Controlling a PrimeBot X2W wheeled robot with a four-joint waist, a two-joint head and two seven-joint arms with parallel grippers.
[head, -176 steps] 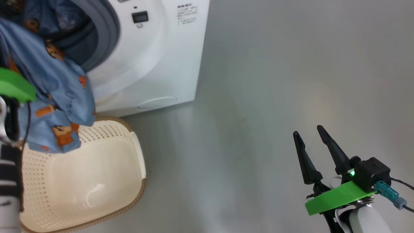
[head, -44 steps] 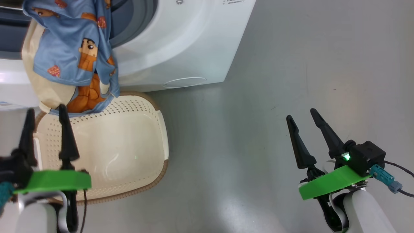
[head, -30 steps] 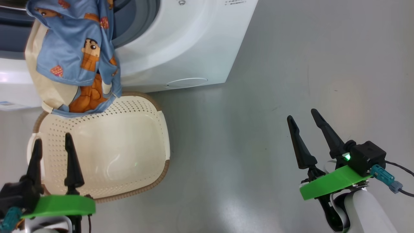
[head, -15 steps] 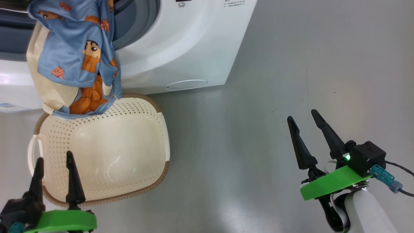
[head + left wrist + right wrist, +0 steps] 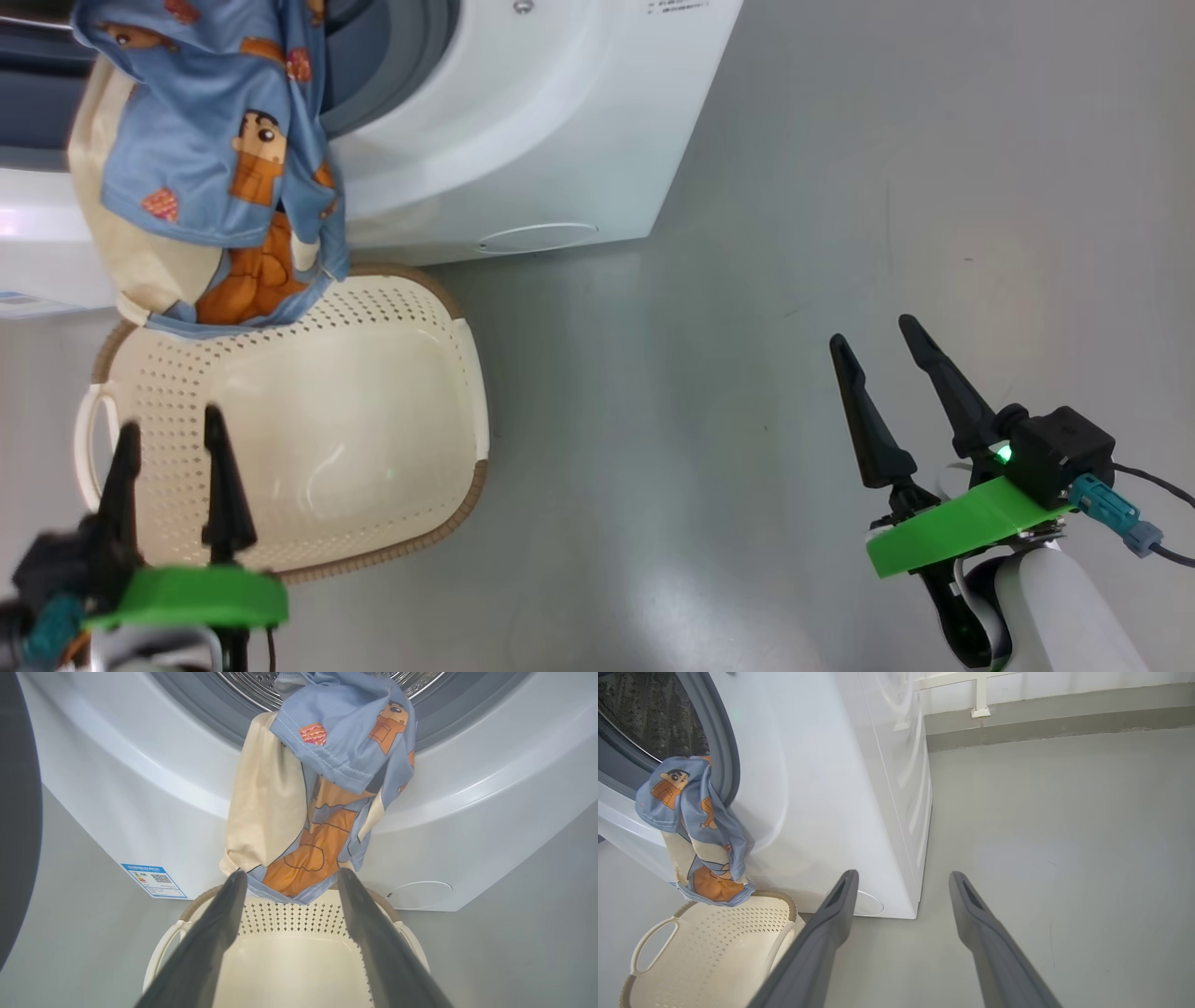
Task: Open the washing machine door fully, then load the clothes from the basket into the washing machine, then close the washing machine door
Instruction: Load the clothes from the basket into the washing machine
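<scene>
L gripper (image 5: 172,420) is wide open and holds nothing. Its two fingers point up the head view over the near-left part of the basket (image 5: 355,420), a bit higher in frame than half a sec ago, when the tips sat nearer the basket's near rim. About 1.5 s back they were further up still, close to the cloth hem. In the L wrist view the fingers frame the hanging hem w/o touching it. R gripper (image 5: 872,330) is also spread wide and empty, over bare grey floor (image 5: 747,233) well right of the basket, same spot as in the earlier frames. The basket stands on the floor against the front of the washing machine (image 5: 523,140), w/ no clothes lying inside. The clothes (image 5: 205,159) drape out of the drum mouth over the gasket and down the white front, cream inner side showing at left, the bottom edge at the basket's far rim, same as a sec ago. The washing machine door (image 5: 16,812) is swung open, its dark ring at the L wrist view's left edge. The blue label (image 5: 154,880) is low on the front, the round service cap (image 5: 537,238) to the right.
</scene>
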